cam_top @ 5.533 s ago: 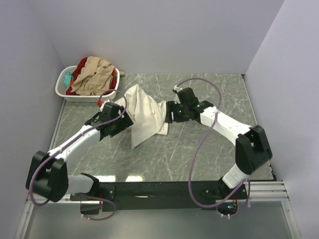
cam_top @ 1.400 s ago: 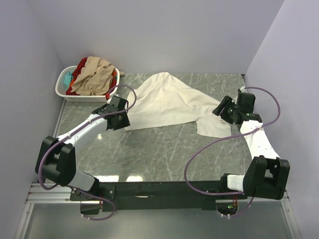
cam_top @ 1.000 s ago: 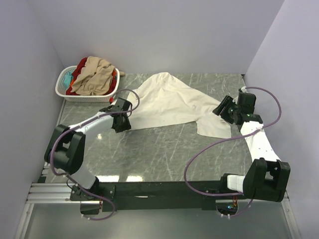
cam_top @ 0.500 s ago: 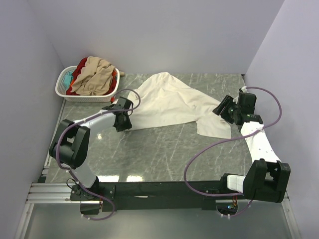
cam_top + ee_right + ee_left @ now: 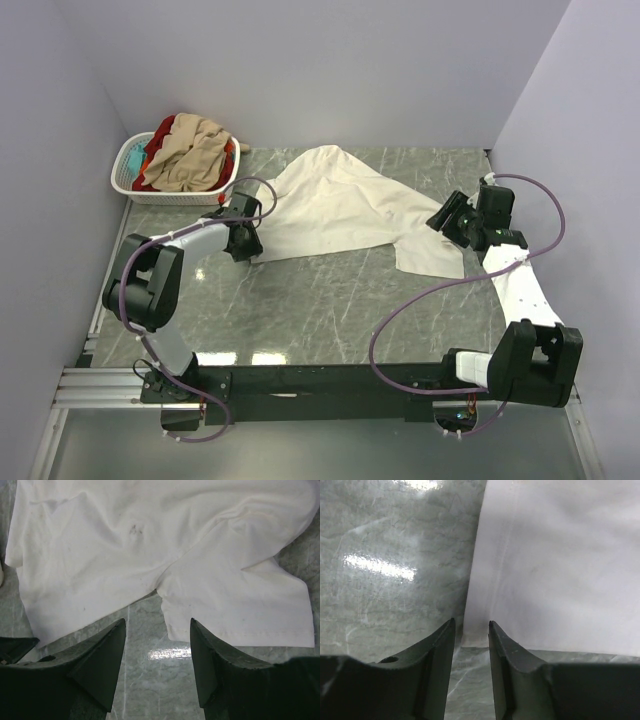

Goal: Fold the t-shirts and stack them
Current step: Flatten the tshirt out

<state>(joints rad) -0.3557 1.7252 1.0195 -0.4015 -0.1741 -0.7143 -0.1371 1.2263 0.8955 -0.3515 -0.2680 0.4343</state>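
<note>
A large cream-white t-shirt (image 5: 340, 210) lies spread out on the green marble table (image 5: 330, 300), one sleeve (image 5: 235, 605) pointing to the near right. My left gripper (image 5: 248, 248) is at the shirt's near-left corner (image 5: 472, 637). It is open by a narrow gap, and the corner lies just past its fingertips (image 5: 451, 627). My right gripper (image 5: 438, 221) hovers open over the sleeve end, fingers (image 5: 200, 630) straddling bare table below the armpit. Tan (image 5: 190, 150), red (image 5: 160, 133) and teal (image 5: 135, 155) t-shirts are heaped in the basket.
A white slotted laundry basket (image 5: 170, 195) stands in the far left corner against the walls. Purple cables loop from both arms. Walls close in the table at the left, back and right.
The shirt, bunched up between both grippers several seconds ago, now lies spread flat. Over the last second the left arm's elbow swung away from the near edge while its gripper stayed at the shirt corner. The right arm is still.
</note>
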